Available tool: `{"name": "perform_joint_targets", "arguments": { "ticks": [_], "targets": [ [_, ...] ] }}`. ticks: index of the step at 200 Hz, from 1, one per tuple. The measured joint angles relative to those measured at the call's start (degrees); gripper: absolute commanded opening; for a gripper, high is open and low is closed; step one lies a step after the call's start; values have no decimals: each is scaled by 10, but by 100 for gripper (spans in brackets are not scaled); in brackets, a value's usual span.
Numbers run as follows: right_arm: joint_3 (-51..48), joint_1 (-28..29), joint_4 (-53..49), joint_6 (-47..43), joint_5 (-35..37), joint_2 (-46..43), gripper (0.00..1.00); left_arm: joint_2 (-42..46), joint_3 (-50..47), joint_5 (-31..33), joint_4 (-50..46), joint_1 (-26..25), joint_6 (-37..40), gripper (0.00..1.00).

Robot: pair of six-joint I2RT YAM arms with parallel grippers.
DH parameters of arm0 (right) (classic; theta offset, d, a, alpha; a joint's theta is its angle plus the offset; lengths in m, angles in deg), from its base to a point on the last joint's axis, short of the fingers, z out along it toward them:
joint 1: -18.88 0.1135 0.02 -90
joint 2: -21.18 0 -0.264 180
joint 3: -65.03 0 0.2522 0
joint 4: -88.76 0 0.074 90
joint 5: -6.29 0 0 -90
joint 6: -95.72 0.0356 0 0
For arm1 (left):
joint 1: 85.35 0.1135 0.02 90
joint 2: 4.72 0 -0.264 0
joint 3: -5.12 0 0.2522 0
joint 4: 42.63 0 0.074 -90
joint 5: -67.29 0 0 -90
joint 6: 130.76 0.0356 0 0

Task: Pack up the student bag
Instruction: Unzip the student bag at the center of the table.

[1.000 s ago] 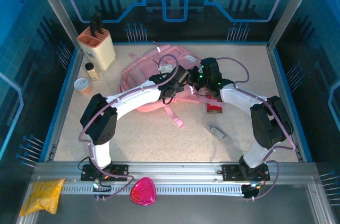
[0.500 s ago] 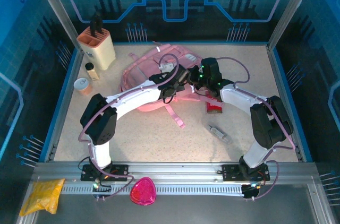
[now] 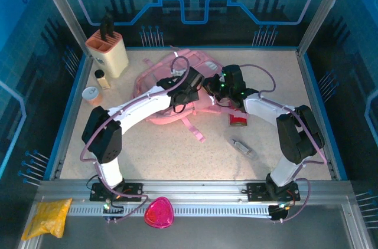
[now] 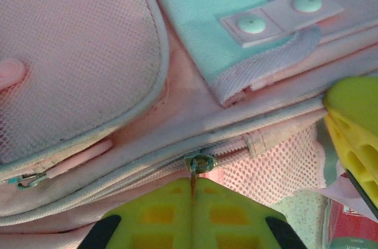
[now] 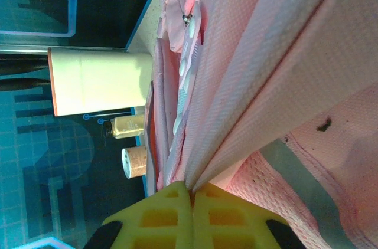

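Student bag point(image 3: 155, 84): lies flat on the far half of the table point(image 3: 177, 148), right of the knife block point(image 3: 108, 51).
Left gripper point(image 4: 193, 185): over the bag's middle, its 2 fingers pressed together on the zipper pull point(image 4: 199, 163) of a front zip.
Right gripper point(image 5: 192, 193): on the bag's right half, fingers pinched tight on a fold of its pink fabric.
Red flat item point(image 3: 238, 120): just beside the bag's right edge.

Bright, even light; soft-focus wrist close-ups.
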Motion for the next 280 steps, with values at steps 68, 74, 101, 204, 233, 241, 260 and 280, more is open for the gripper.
{"name": "perform_joint_targets", "arguments": {
  "ticks": [68, 74, 101, 204, 233, 241, 260, 280],
  "targets": [
    [0, 6, -19, -3, 3, 1, 0, -10, -44, -16, 52, 4, -2, 10],
    [0, 7, -21, -4, 4, 1, 0, -10, -49, -16, 61, 4, -3, 10],
    [0, 9, -22, -4, 10, 1, 0, -11, -60, -13, 84, 4, -14, 14],
    [0, 15, -26, -5, 26, 1, 0, -43, -58, 68, 108, -22, -15, 9],
    [0, 15, -26, -7, 27, 1, 0, -43, -58, 84, 109, -28, -11, 2],
    [0, 14, -26, -10, 28, 1, 0, -42, -58, 88, 109, -28, -9, 0],
    [0, 14, -26, -16, 27, 1, 0, -37, -58, 91, 102, -28, 0, 0],
    [0, 11, -24, -21, 19, 1, 0, -20, -58, 90, 85, -28, 17, 0]
  ]
}}
